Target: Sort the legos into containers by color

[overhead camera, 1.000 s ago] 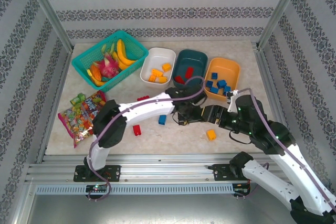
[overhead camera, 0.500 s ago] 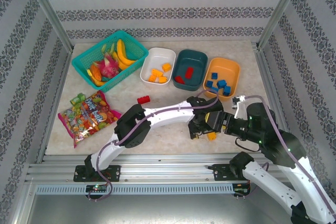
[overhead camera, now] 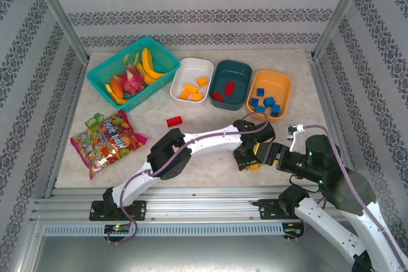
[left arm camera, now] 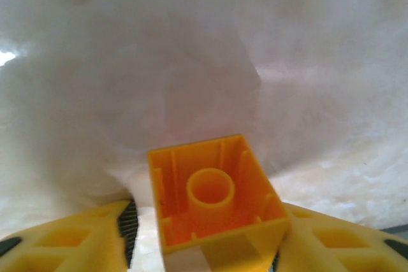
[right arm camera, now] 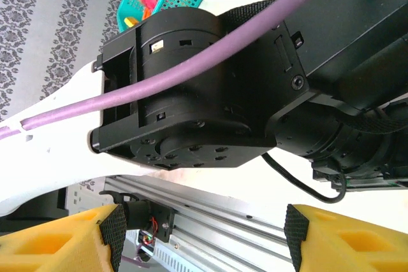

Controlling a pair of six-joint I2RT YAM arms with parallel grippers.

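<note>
- The table is pale and smooth, with faint cloudy marks like stone.
- The walls around it are white with grey flowery stripes.
- A shiny metal frame runs along the near edge.
- A turquoise basket with holes in its sides stands at the back left. It has toy fruit in it.
- A crinkly snack packet lies flat near the left edge.
- Three smooth plastic tubs with round corners stand in a row at the back.
- The white tub holds orange bricks.
- The dark teal tub holds red bricks.
- The orange tub holds blue bricks.
- One red brick lies alone on the table, in front of the white tub.
- The left gripper is low over the table at the front right, well apart from the tubs.
- An orange brick sits between its yellow fingers. The hollow side faces the left wrist camera, with a round tube in the middle.
- The right finger looks pressed to the brick. A thin gap shows by the left one, so I cannot tell if the grip is tight.
- The right gripper has its fingers wide apart and holds nothing. It faces the black wrist of the left arm, close by.
</note>
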